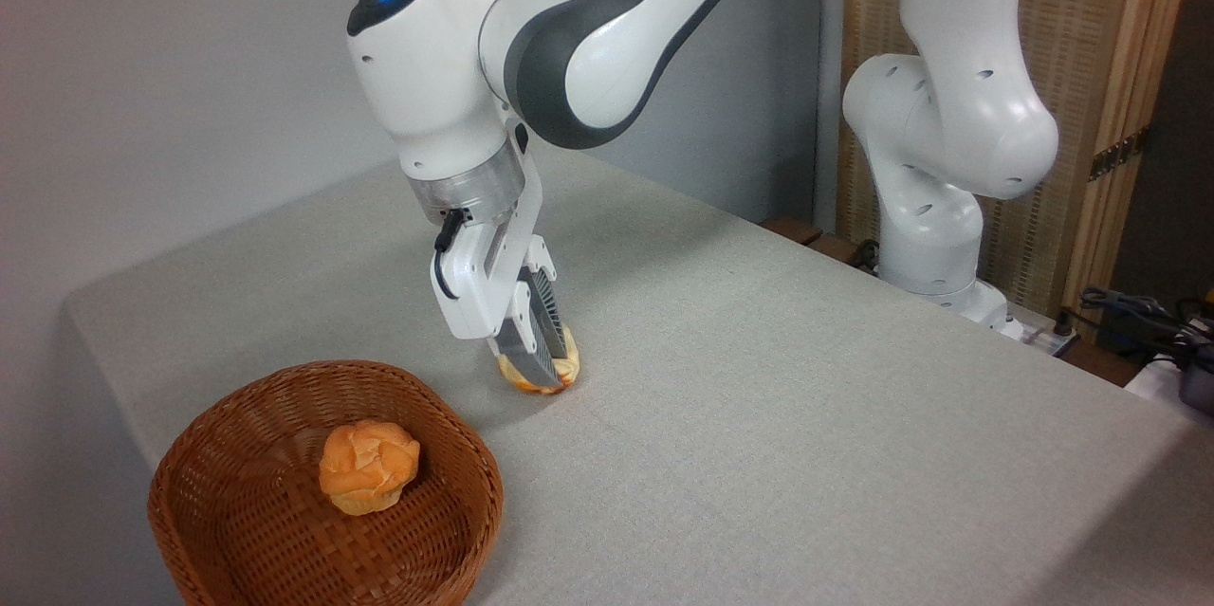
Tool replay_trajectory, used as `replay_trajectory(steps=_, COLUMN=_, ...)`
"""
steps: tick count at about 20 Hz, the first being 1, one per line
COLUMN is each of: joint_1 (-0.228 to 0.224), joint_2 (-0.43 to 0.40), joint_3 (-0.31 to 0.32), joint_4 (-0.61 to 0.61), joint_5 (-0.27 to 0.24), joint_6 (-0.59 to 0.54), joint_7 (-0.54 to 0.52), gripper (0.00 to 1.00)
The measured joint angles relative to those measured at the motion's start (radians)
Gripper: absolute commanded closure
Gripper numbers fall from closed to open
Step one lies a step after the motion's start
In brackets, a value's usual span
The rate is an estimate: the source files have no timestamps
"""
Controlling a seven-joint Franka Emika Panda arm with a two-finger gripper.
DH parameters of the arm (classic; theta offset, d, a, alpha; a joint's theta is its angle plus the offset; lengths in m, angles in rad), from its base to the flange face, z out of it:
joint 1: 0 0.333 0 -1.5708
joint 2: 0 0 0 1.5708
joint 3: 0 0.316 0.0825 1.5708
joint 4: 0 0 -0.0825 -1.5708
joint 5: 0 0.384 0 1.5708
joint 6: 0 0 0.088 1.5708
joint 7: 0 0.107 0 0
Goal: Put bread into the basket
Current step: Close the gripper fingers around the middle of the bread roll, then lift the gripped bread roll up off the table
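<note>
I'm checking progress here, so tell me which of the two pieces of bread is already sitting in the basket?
The round orange knotted bun, alone inside the wicker basket. The paler bread lies on the table right of the basket, mostly hidden behind the gripper.

Robot arms: one white arm (569,46), reaching over the table.
Grippers: one gripper (533,361), with two fingers.
Baskets: one brown woven basket (237,549).
Bread pieces: two in all.
Long pale bread: one bread (567,361), mostly hidden behind the gripper's fingers.
Round orange buns: one bun (368,467), lying inside the basket.
Tables: one table (806,397), covered in grey cloth.
</note>
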Motion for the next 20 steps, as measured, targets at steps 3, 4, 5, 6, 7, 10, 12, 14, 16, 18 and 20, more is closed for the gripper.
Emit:
replay_trajectory(steps=3, joint_1=0.000, joint_2=-0.009, joint_3=-0.001, joint_4=0.000, joint_5=0.000, joint_6=-0.004, joint_7=0.000, gripper=1.00)
replay_trajectory(steps=4, joint_1=0.000, joint_2=-0.011, joint_3=-0.002, joint_4=0.000, joint_5=0.000, joint_6=-0.005, joint_7=0.000, gripper=1.00)
replay_trajectory(steps=5, joint_1=0.000, joint_2=-0.014, joint_3=-0.002, joint_4=0.000, joint_5=0.000, joint_6=-0.007, joint_7=0.000, gripper=1.00)
replay_trajectory(steps=6, joint_1=0.000, joint_2=-0.016, joint_3=-0.003, joint_4=0.001, joint_5=0.000, joint_6=-0.009, joint_7=0.000, gripper=1.00)
replay_trajectory(steps=7, joint_1=0.000, joint_2=-0.018, joint_3=-0.003, joint_4=0.004, joint_5=0.000, joint_6=-0.013, joint_7=0.000, gripper=1.00)
replay_trajectory(steps=10, joint_1=0.000, joint_2=-0.023, joint_3=-0.009, joint_4=0.037, joint_5=-0.008, joint_6=-0.058, joint_7=0.000, gripper=1.00)
replay_trajectory(steps=12, joint_1=-0.001, joint_2=-0.026, joint_3=-0.011, joint_4=0.075, joint_5=-0.034, joint_6=-0.097, joint_7=0.000, gripper=1.00)
replay_trajectory(steps=14, joint_1=-0.001, joint_2=-0.031, joint_3=-0.011, joint_4=0.106, joint_5=-0.046, joint_6=-0.124, joint_7=0.000, gripper=1.00)
replay_trajectory(steps=16, joint_1=-0.001, joint_2=-0.038, joint_3=-0.011, joint_4=0.120, joint_5=-0.051, joint_6=-0.137, joint_7=-0.001, gripper=1.00)
replay_trajectory(steps=18, joint_1=-0.001, joint_2=-0.045, joint_3=-0.011, joint_4=0.126, joint_5=-0.061, joint_6=-0.138, joint_7=-0.006, gripper=1.00)
replay_trajectory(steps=20, joint_1=-0.001, joint_2=-0.050, joint_3=-0.011, joint_4=0.131, joint_5=-0.074, joint_6=-0.138, joint_7=-0.009, gripper=1.00)
